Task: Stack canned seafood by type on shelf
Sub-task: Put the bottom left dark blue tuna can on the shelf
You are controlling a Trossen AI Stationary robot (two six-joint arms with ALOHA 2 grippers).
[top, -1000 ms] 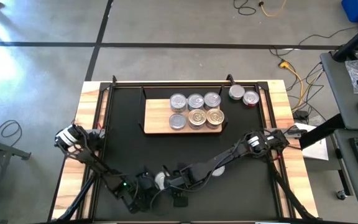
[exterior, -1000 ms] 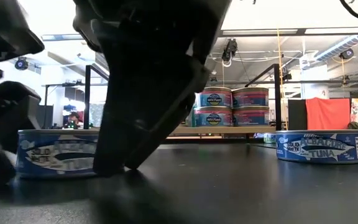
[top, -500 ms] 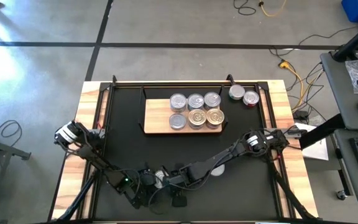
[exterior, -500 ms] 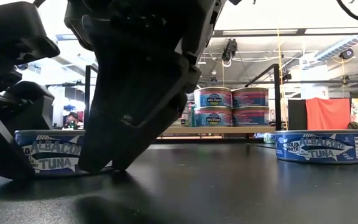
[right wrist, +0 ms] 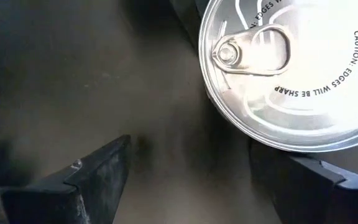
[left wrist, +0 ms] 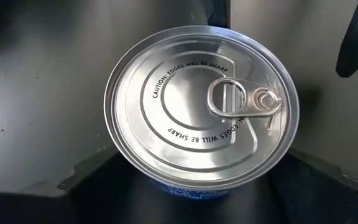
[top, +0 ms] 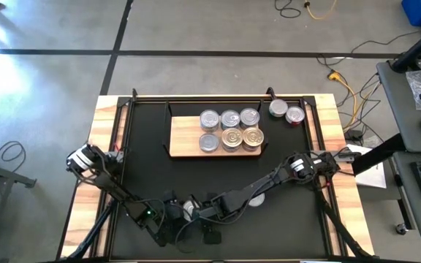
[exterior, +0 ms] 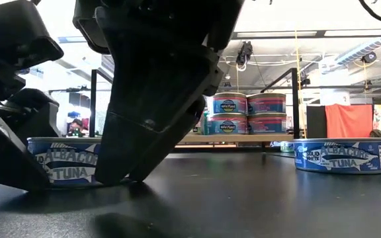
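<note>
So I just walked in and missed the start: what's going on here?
Both arms are low at the near edge of the black mat, around one albacore tuna can. The left end effector straddles it, open; the right end effector sits beside it, open too. At least eight cans already sit on the shelf, with two loose cans beyond it.

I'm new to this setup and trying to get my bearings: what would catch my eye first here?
Both claws crowd one silver-topped tuna can at the near edge of the black mat: the left claw open around it, the right claw open beside it. Farther back, at least eight cans stand on the wooden shelf.
</note>
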